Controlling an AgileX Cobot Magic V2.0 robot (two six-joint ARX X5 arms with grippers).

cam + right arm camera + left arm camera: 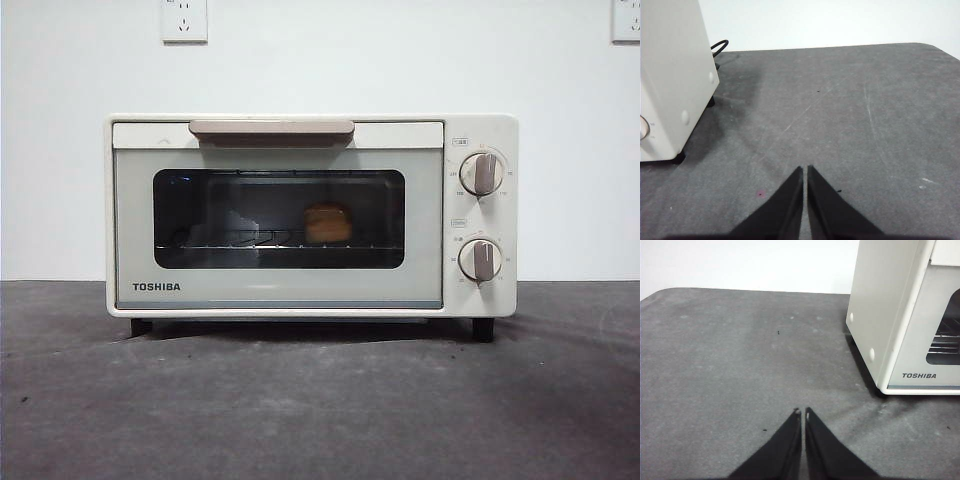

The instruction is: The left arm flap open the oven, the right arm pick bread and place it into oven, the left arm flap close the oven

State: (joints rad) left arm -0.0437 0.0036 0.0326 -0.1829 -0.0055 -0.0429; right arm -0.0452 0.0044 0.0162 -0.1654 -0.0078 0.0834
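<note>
The cream-white TOSHIBA oven [280, 280] stands in the middle of the front view with its door shut and its taupe handle [271, 128] at the top. The small golden-tan bread [327, 223] sits on the wire rack inside, seen through the dark window. No arm shows in the front view. My left gripper [801, 412] is shut and empty above the grey mat, off the oven's side [880, 310]. My right gripper [805, 168] is shut and empty above the mat, off the oven's knob side [675, 75].
Two round knobs [482, 173] [481, 259] sit on the oven's right panel. A black cable [719, 48] runs behind the oven. The grey mat [320, 400] covers the table. Wall sockets [184, 20] are on the white wall behind.
</note>
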